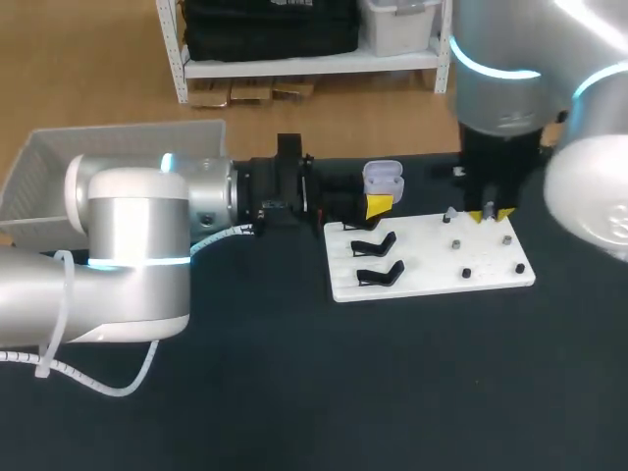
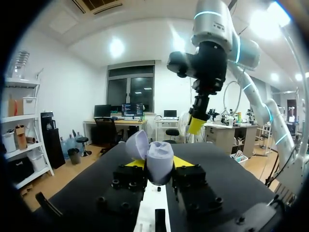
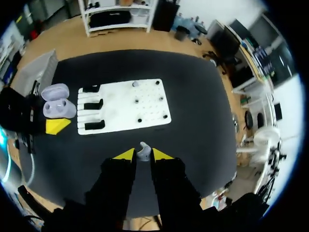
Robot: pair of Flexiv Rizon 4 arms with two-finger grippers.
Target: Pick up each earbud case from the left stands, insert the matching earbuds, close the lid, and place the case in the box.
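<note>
A lavender earbud case (image 1: 383, 179) with its lid open is held above the table behind the white board (image 1: 432, 281), and my left gripper (image 1: 380, 199) is shut on it. In the left wrist view the case (image 2: 160, 159) sits between the yellow tips, its lid (image 2: 136, 144) tipped back. My right gripper (image 1: 489, 215) hangs over the board's far right part, shut on a small pale earbud (image 3: 143, 150). Three black stands (image 1: 378, 274) at the board's left side are empty. From the right wrist the case (image 3: 59, 101) lies left of the board (image 3: 120, 102).
A pale open box (image 1: 59, 177) stands at the table's far left, behind my left arm. Several small dark and grey pegs (image 1: 467, 272) dot the board's right half. The dark tabletop (image 1: 392, 383) stretches in front of the board.
</note>
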